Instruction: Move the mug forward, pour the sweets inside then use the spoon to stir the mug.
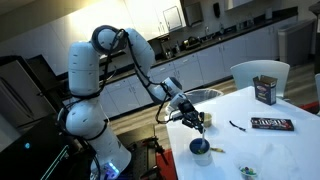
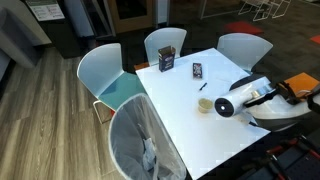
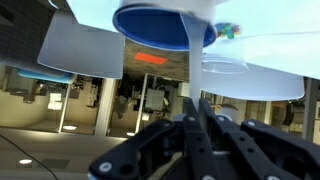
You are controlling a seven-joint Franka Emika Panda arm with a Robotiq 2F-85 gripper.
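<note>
Large white table (image 1: 280,150), with a white jointed robot arm (image 1: 140,55) reaching in from the left. Upright near the table's left edge, the squat mug with a blue inside (image 1: 200,147). Just above it, the dark gripper (image 1: 200,126), jaws nearly together; a thin white stick is pinched between them.

Dim indoor light leaves the kitchen cabinets (image 1: 215,62) murky in an exterior view, while the white surface (image 2: 185,125) glares, nearly washed out. The wrist view is soft, its dark gripper (image 3: 193,110) blurred in the foreground.
</note>
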